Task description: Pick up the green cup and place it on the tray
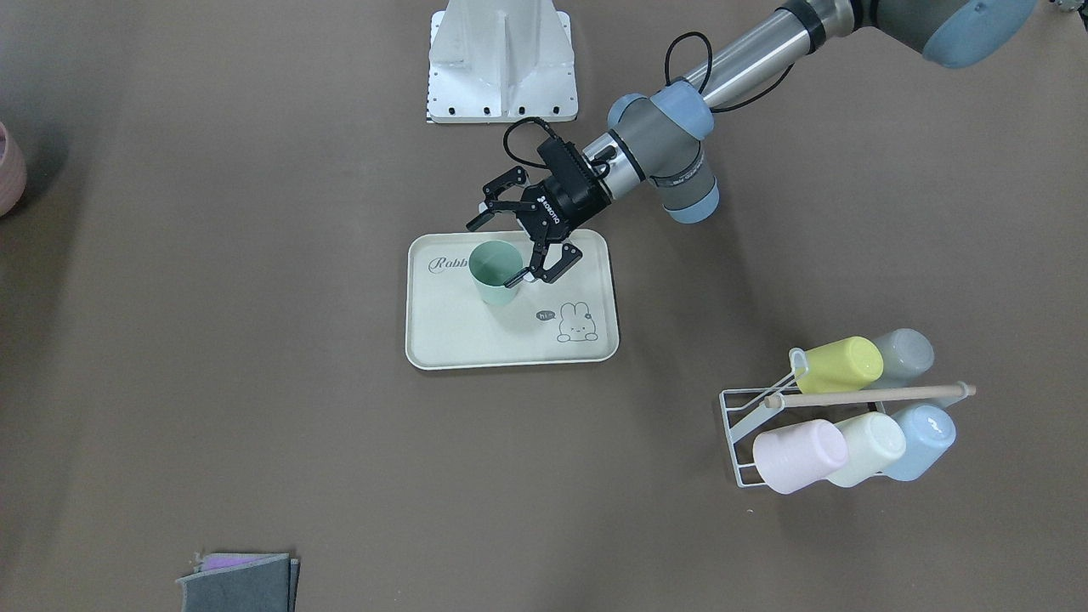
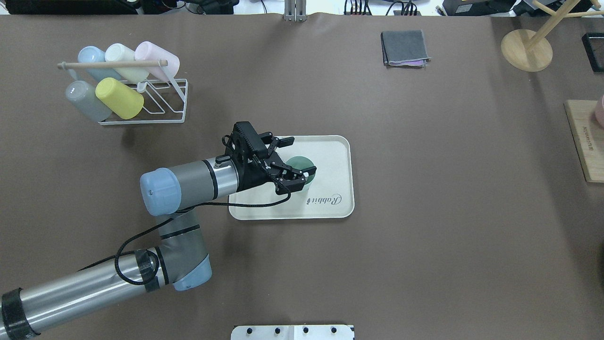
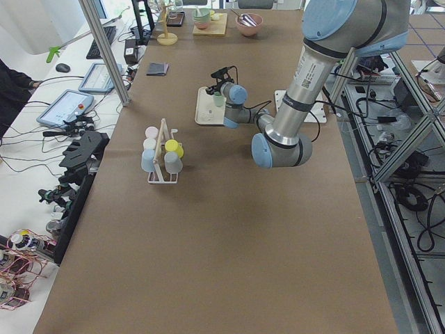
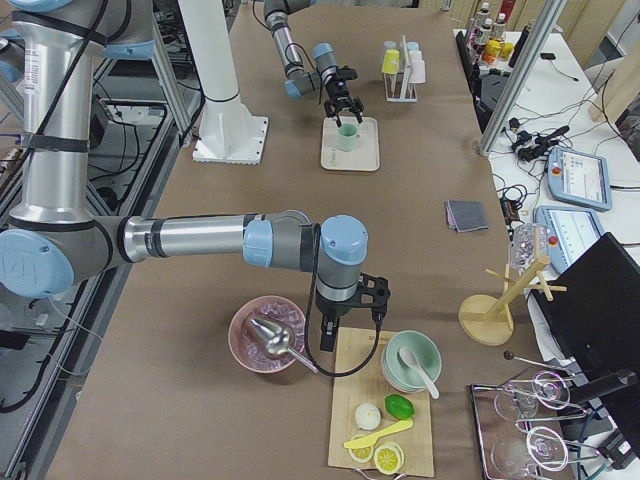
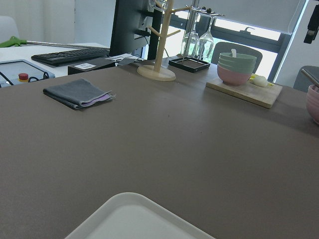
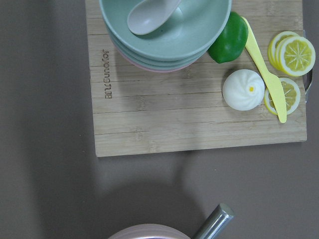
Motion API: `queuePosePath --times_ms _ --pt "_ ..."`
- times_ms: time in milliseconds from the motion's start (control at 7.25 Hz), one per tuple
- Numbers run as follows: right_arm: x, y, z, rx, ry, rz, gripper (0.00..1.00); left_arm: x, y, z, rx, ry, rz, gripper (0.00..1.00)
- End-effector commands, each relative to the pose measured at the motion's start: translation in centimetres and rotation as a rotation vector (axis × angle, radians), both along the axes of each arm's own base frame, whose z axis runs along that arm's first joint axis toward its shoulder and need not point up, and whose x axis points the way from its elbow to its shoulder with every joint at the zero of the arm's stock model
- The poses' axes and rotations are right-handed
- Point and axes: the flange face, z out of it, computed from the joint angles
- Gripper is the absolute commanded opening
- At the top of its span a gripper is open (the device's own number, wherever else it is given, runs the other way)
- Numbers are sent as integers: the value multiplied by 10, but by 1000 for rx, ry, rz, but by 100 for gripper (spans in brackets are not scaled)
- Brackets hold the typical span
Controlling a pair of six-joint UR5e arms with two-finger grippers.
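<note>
Evidently the placing is all but done: the green cup (image 1: 493,285) stands upright on the tray (image 1: 459,340), near its "Rabbit" end, on the bench (image 1: 255,340). The left gripper (image 1: 495,252) hangs over it, fingers (image 1: 544,265) spread wide, one tip by the rim, gripping nothing. Only the retreat seems left.

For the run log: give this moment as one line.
green cup: upright on tray | left gripper: open at cup rim | right gripper: open

Plain mint-green cup (image 1: 495,274) upright, mouth up, on tray (image 1: 476,340), beside "Rabbit" script; tray cream, rectangular, rounded corners, raised rim, flat, mid-table.
</note>
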Motion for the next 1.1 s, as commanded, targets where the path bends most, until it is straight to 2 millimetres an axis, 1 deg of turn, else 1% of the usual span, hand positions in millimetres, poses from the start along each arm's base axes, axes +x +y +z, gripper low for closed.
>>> queuePosePath --times_ms 0,138,276,414,552,690,828,966 --pt "0 -1 0 0 0 0 100 -32 -47 -5 -11 -20 -90 99" --pt "0 -3 -2 3 0 0 100 -70 -92 -11 -28 -49 -171 99" --pt "0 -4 -3 6 0 0 100 -79 -102 -44 -34 -54 -193 99" --pt "-1 -4 -2 4 0 0 100 -99 -104 -93 -102 -141 -211 99" --pt "-1 -4 -3 5 0 0 100 -138 -108 -124 -170 -217 -287 99" --pt "-1 -4 -3 6 0 -1 100 -164 -127 -125 -245 -320 -345 99" --pt "-1 -4 -3 7 0 -2 100 -207 -161 -113 -306 -380 -411 99" --pt "-1 -6 -5 32 1 -2 100 -242 -189 -70 -395 -472 -432 99"
